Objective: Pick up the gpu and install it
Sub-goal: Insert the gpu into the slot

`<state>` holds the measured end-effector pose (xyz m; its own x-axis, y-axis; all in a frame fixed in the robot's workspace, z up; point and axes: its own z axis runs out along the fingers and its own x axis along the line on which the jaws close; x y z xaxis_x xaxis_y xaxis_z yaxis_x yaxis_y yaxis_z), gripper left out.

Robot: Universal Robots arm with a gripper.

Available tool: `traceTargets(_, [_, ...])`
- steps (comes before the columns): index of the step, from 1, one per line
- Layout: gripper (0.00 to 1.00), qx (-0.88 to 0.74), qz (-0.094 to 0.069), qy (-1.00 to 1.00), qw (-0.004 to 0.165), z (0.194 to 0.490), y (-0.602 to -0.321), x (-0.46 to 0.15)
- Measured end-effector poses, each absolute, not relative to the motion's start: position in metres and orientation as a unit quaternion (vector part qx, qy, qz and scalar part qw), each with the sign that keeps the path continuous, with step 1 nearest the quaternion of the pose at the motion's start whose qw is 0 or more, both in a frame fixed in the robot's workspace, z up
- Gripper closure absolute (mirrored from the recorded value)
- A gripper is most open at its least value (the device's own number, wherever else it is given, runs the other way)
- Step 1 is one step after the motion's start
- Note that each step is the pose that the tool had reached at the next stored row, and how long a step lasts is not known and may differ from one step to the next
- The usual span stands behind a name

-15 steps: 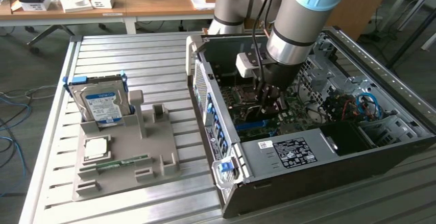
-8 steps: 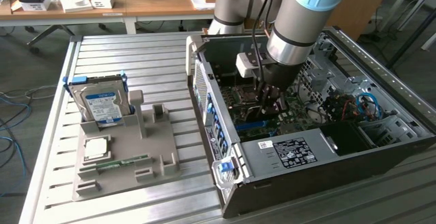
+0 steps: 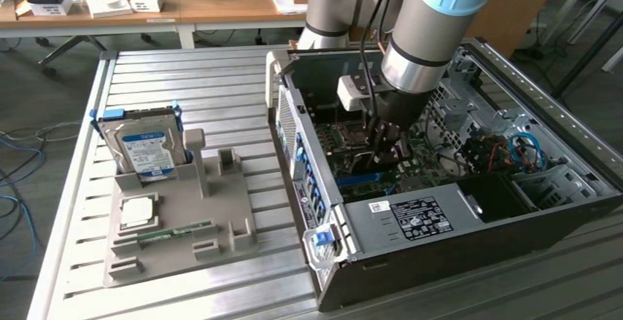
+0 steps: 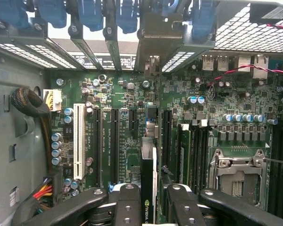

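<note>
Gripper (image 4: 148, 205) holds the gpu (image 4: 149, 174) edge-on inside the computer case (image 3: 467, 260).

One robot arm (image 3: 433, 14), one open computer case (image 3: 409, 269), one slatted table (image 3: 175, 79). One gpu (image 4: 148, 179) sits between the two fingers (image 4: 127, 207) of one gripper (image 4: 148, 209), over one motherboard (image 4: 127, 94) with one white slot (image 4: 78, 141) and one processor socket (image 4: 238, 176). At the exterior view's left, one grey holder (image 3: 224, 240) carries one hard drive (image 3: 148, 149), one memory stick (image 3: 175, 231) and one square chip (image 3: 138, 211).
</note>
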<state>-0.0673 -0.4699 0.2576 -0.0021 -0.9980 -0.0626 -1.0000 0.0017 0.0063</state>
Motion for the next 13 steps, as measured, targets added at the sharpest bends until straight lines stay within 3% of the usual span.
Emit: traceTargets(13, [0.74, -0.695, 0.021, 0.719, 0.017, 0.2574, -0.4699, -0.0674])
